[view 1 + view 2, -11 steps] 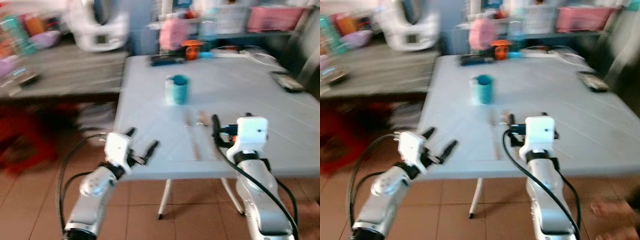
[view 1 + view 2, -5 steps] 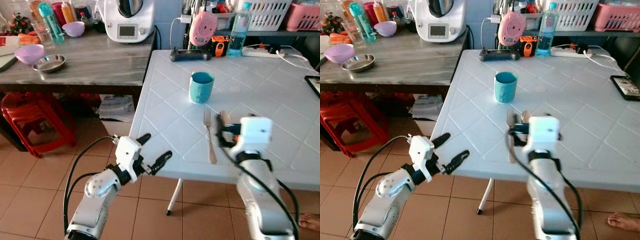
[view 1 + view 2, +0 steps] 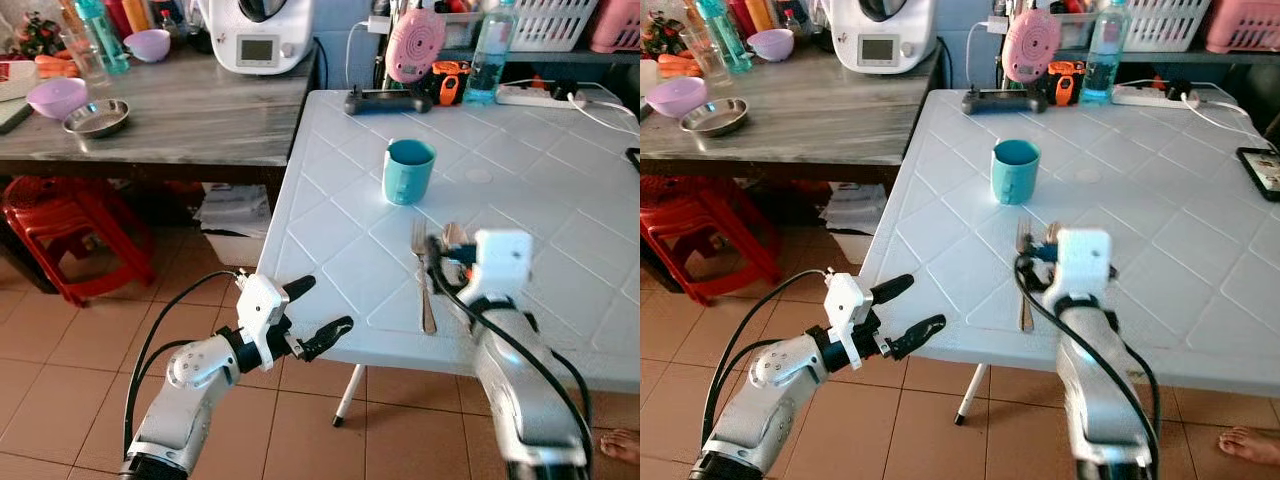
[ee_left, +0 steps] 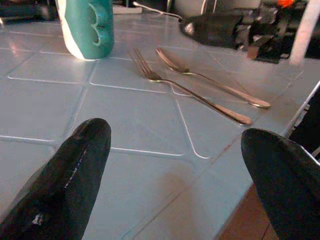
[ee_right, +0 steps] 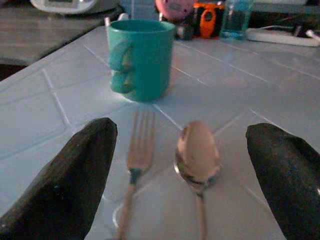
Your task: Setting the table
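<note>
1. While the fork and spoon lie side by side on the white table, handles toward the near edge, they look to be in the same spot as half a second ago; the teal mug stands just past their heads, apart from both.

2. Right gripper sits low over the cutlery, black fingers spread wide with fork and spoon between them in its wrist view; nothing grasped, and I can't see it touching either piece.

3. What's changed: a second back the head views were smeared with motion, now they're sharp and the table sits a touch closer and more centred; that's the camera settling, not stuff sliding around; the right arm has kept moving, shifting and sinking a little over the cutlery.

4. Left gripper hangs off the near left edge of the table, fingers apart and empty, pointed across the top toward the fork.

5. My read: cutlery and mug are already placed, so this part of the setting looks done or close; the counter to the left holds a purple bowl and a metal dish, maybe what comes next.
</note>
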